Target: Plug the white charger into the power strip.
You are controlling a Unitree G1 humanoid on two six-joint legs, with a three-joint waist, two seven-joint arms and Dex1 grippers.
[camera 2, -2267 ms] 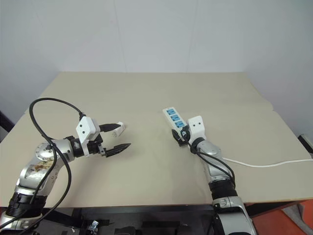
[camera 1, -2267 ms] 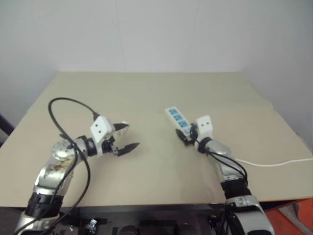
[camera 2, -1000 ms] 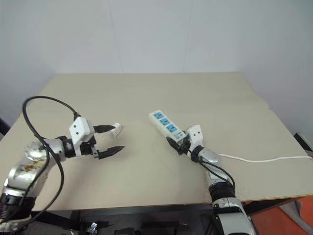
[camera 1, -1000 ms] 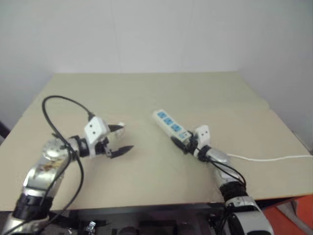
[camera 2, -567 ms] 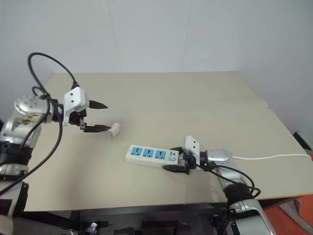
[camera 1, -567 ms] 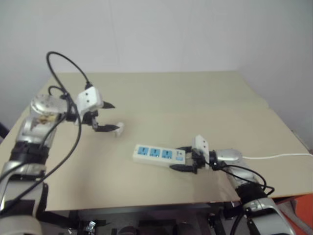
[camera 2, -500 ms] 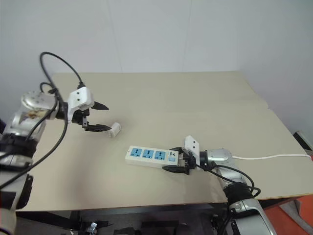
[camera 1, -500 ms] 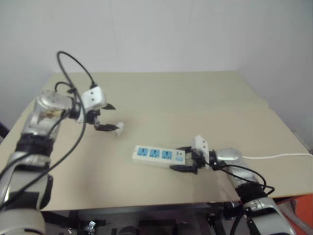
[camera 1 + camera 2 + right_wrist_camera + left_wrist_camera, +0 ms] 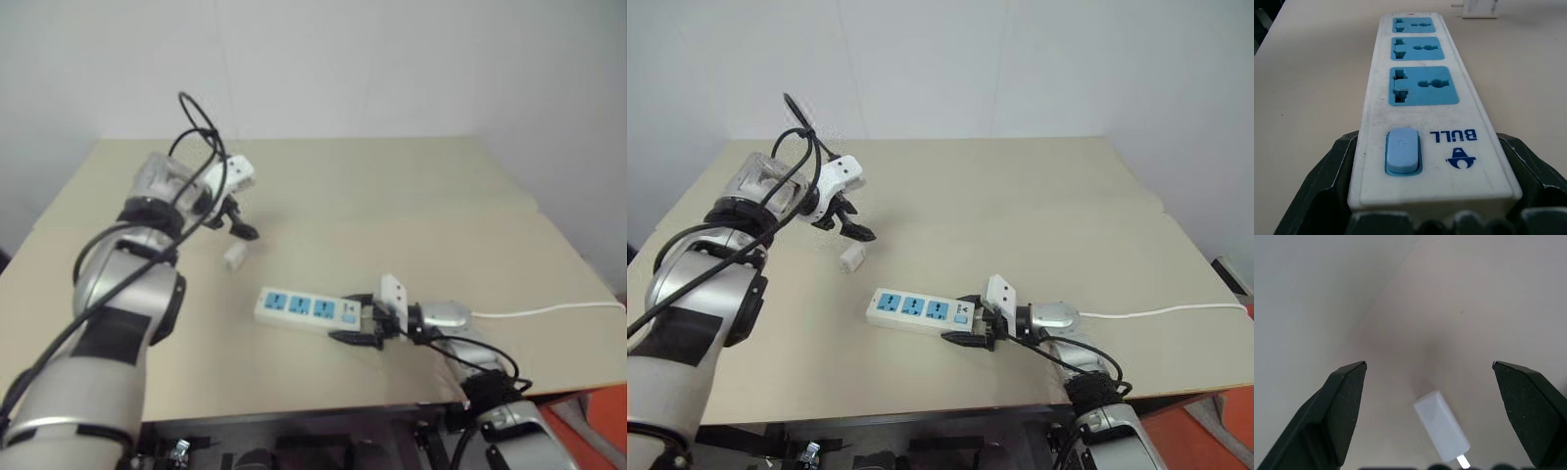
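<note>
Beige counter [image 9: 1038, 215]: left gripper [image 9: 850, 219] spread wide above white charger [image 9: 852, 258], not touching; right gripper [image 9: 965, 318] pinching switch end of power strip [image 9: 916, 309].

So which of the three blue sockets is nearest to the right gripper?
The socket beside the blue switch, at the power strip end the right gripper holds.

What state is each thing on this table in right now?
white charger: lying loose on the table, unplugged, nothing gripping it.
power strip: flat on the table, all three blue sockets empty, switch end gripped.
left end effector: open, above the charger.
right end effector: closed on the strip's switch end.
</note>
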